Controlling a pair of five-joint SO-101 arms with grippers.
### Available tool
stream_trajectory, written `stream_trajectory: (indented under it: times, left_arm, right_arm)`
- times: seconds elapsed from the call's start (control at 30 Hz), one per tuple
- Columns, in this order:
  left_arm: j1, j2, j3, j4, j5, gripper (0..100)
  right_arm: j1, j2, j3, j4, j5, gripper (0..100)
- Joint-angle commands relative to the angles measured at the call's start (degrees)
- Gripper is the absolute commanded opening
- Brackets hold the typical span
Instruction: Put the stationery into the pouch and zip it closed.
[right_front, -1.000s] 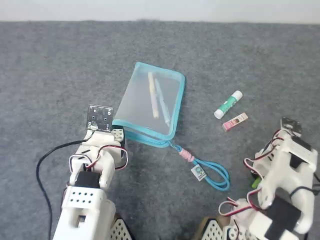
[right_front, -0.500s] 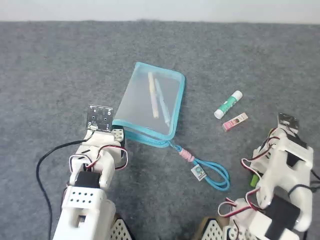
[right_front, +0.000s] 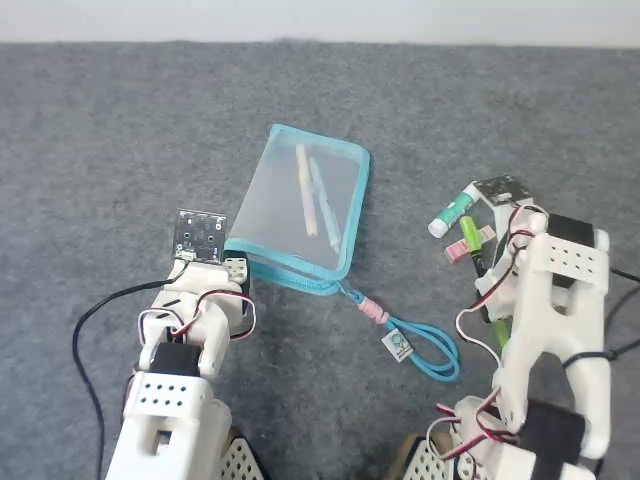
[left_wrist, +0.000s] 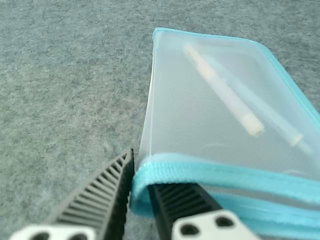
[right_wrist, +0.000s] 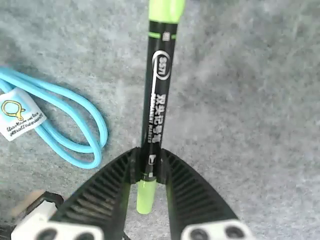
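**Marker in the right hand, pouch corner pinned by the left**

We find the left hand (left_wrist: 138, 174) closed on the blue zip edge of the pouch (right_front: 300, 215), at the corner nearest that arm. We judge this grip is there to anchor the pouch, so that it cannot slide on the grey tabletop (right_front: 120, 120) while things are pushed in or the zip is pulled.

The right hand (right_wrist: 148, 165) is clamped on a black marker (right_wrist: 156, 95) with green ends, gripping it near one end so that most of its length projects forward. We take that as a hold suited to feeding it in lengthwise. In the high view this hand sits well to the side of the pouch, above the remaining loose items.

Pouch contents, seen through the clear face: a cream pen (right_front: 306, 190) and a pale blue pen (right_front: 325, 205) lying side by side. We cannot tell whether the mouth stands open.

On the tabletop outside the pouch are a green-and-white glue stick (right_front: 452, 212) and a small pink item (right_front: 457, 251), both partly hidden by the right hand. The blue cord (right_front: 430, 350) with its white tag (right_front: 397, 346) trails from the far end of the zip edge.
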Motion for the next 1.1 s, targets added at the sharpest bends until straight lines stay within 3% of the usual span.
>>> stream_trajectory:
  times: [0.0,0.07,0.27,0.43,0.67,0.83,0.97,1.07]
  left_arm:
    - [-0.4,-1.2,-0.7,-0.7,1.0,1]
    - [-0.6,-1.2,-0.6,-0.6,1.0,1]
    - [-0.8,-1.2,-0.5,-0.6,1.0,1]
    - [-0.4,-1.2,-0.5,-0.6,1.0,1]
    - [-0.4,-1.2,-0.4,-0.6,1.0,1]
    - [-0.4,-1.2,-0.4,-0.6,1.0,1]
    - [-0.3,-1.2,-0.4,-0.8,1.0,1]
    - [-0.3,-1.2,-0.4,-0.7,1.0,1]
  right_arm:
    - [-0.3,-2.1,-1.5,-0.1,2.1,1.0]
    - [1.9,-2.1,-0.9,-0.2,4.2,2.4]
    - [14.7,-2.1,-0.9,-2.9,10.8,20.7]
    - [18.4,-2.1,-0.9,-2.9,16.5,22.3]
    - [16.1,-2.5,0.9,-2.7,16.2,22.2]
    - [11.7,-3.4,10.9,-4.2,15.7,22.1]
    - [10.6,-11.6,20.7,-12.1,8.6,22.0]
    - [8.5,-16.9,24.5,-12.2,6.9,22.0]
